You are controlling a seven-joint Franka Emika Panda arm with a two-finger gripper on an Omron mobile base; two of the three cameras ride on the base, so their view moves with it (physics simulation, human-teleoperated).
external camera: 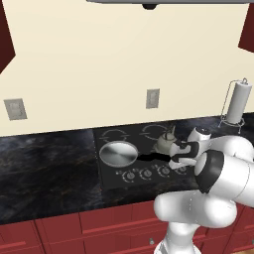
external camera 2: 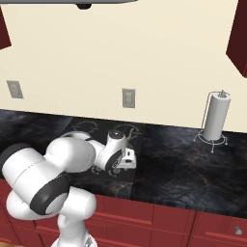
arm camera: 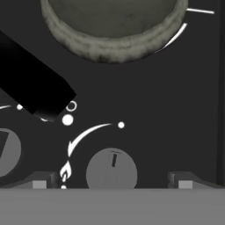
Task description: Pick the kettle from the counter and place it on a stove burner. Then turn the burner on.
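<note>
Kettle (external camera: 165, 143) sits on a back burner (external camera: 155, 132) of the stove, free of the arm, so the placing looks done. Gripper (arm camera: 112, 180) hangs over a knob (arm camera: 111, 172), fingers (arm camera: 39, 180) wide either side, likely to turn it.

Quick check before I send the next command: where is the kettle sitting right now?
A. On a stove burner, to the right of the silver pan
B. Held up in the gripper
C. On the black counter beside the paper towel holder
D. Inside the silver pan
A. The kettle stands on the cooktop's right-hand stove burner, beside the pan, while the open gripper hovers over a knob.
</note>
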